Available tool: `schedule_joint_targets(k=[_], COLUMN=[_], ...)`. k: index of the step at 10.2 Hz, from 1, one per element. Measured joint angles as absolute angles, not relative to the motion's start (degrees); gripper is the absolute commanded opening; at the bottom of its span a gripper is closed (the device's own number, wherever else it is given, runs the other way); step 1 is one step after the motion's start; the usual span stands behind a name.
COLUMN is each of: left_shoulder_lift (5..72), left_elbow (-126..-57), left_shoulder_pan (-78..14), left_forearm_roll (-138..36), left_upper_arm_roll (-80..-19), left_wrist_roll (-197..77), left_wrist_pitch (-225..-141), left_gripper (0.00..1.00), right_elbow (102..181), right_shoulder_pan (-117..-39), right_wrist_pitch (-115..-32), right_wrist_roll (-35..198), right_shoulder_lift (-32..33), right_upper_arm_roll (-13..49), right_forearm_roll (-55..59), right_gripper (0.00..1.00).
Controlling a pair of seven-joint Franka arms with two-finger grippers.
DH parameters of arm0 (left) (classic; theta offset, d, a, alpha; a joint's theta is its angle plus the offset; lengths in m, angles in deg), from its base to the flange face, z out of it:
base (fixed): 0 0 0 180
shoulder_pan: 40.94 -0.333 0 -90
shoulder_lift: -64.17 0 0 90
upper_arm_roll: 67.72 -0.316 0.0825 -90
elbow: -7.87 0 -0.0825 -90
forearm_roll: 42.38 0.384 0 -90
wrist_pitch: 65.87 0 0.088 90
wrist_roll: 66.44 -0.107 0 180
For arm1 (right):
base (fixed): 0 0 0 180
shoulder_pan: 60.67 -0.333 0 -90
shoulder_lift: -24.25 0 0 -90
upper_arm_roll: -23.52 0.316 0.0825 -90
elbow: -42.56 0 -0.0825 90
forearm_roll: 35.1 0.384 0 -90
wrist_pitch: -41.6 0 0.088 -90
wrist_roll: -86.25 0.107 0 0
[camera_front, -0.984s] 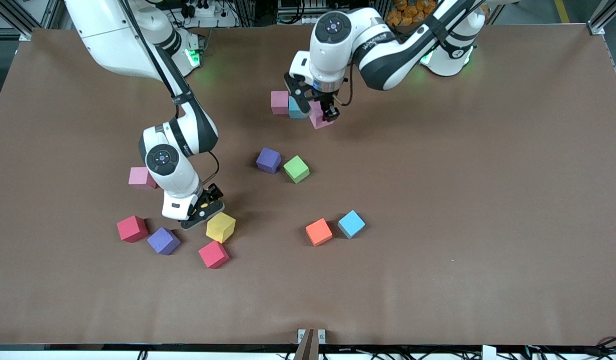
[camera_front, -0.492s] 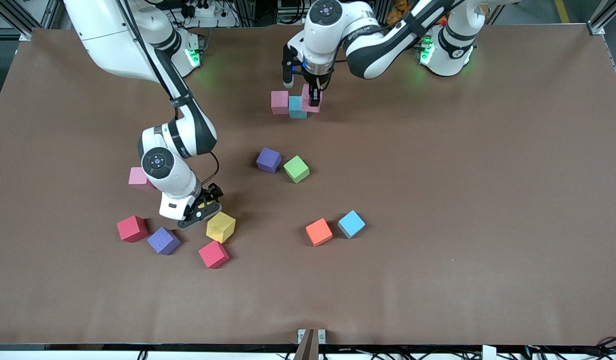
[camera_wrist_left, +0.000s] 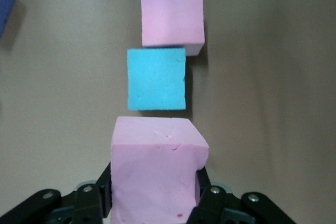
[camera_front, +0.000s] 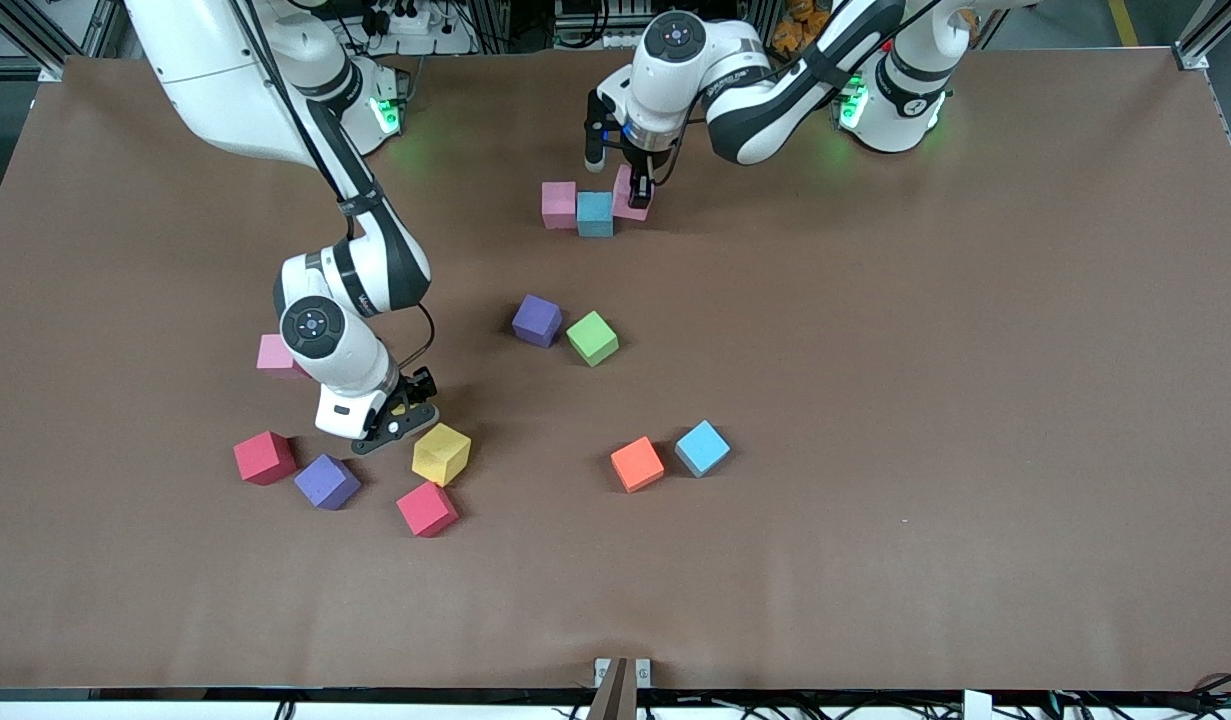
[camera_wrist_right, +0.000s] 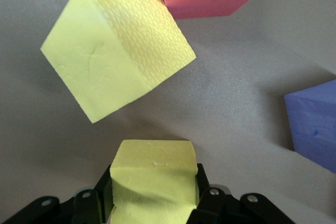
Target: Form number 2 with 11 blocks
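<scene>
My left gripper [camera_front: 635,190] is shut on a pink cube [camera_front: 625,203], held low beside a light blue cube [camera_front: 595,214] that touches another pink cube [camera_front: 558,204]. In the left wrist view the gripper [camera_wrist_left: 155,195] grips the pink cube [camera_wrist_left: 157,171] in line with the light blue [camera_wrist_left: 156,78] and pink [camera_wrist_left: 172,17] cubes. My right gripper [camera_front: 400,415] is shut on a yellow cube [camera_wrist_right: 152,179], close to a second yellow cube [camera_front: 441,454] on the table. No finished digit 2 shows.
Loose cubes: purple [camera_front: 537,320] and green [camera_front: 592,338] mid-table; orange [camera_front: 637,464] and light blue [camera_front: 702,447] nearer the camera; pink [camera_front: 273,353], purple [camera_front: 326,481] and two red cubes [camera_front: 265,457] [camera_front: 427,509] around the right gripper.
My left gripper has carried the pink cube away from the camera and lowered it, still held, near the light blue cube. My right gripper has come down slightly and closed on its yellow cube.
</scene>
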State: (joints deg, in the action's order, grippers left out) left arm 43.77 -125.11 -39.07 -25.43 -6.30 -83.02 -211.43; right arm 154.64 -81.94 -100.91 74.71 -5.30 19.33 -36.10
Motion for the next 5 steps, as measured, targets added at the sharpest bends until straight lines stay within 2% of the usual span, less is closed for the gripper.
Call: schedule_joint_targets(k=[5], left_shoulder_lift=[42.61], left_elbow=[-127.02], left_shoulder_pan=[-39.45], left_forearm_roll=[-25.43], left_upper_arm_roll=[-6.45], left_wrist_roll=[-82.2], left_wrist_pitch=[-212.25], left_gripper=[0.0], right_elbow=[154.66], right_shoulder_pan=[-81.94], right_wrist_pitch=[-100.68], right_wrist_roll=[74.71], right_shoulder_lift=[-4.54], right_upper_arm_roll=[19.34], right_forearm_roll=[-36.09], right_gripper=[0.0])
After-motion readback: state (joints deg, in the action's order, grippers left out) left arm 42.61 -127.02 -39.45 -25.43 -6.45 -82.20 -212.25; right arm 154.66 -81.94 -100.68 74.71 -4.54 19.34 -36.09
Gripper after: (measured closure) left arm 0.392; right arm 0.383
